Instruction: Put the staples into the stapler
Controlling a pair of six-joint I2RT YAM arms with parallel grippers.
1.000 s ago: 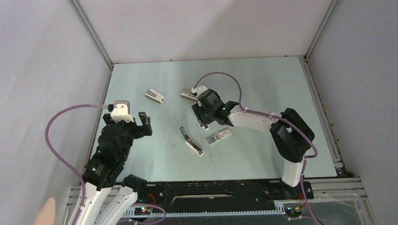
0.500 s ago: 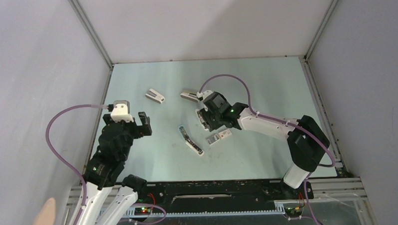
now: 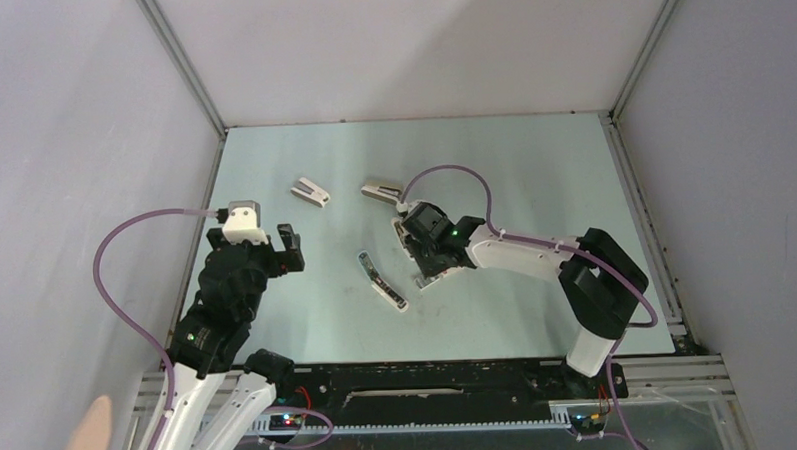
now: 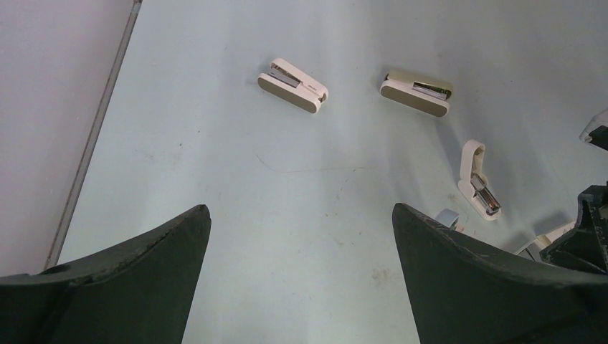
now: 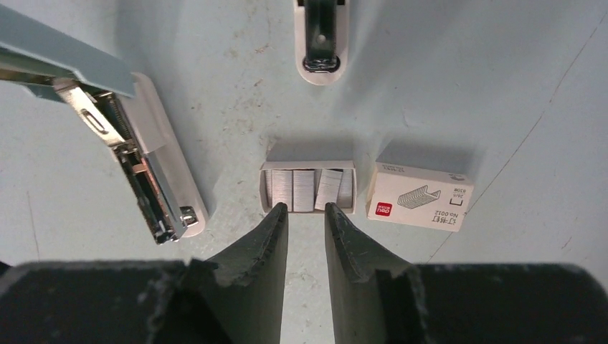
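The stapler [image 5: 154,179] lies opened on the table, its pale lid swung up to the left and its metal channel showing; from above the stapler [image 3: 381,281] is a slim bent bar. The staples [image 5: 308,188] sit as silvery strips in an open tray, with the printed white box sleeve [image 5: 419,197] just right of it. My right gripper [image 5: 307,209] hovers at the tray's near edge, open by a narrow gap, with nothing between its fingers. From above, the right gripper [image 3: 428,271] covers most of the tray. My left gripper [image 4: 301,209] hangs wide open over bare table.
Two stubby wedge staplers lie at the back: a white one [image 4: 292,84] [image 3: 310,191] and a beige one [image 4: 416,92] [image 3: 378,193]. Another opened stapler lies beyond the tray. Grey walls enclose the table on three sides.
My right gripper has moved toward the near side, down onto the staple tray, and its jaws have narrowed. The left arm has not moved.
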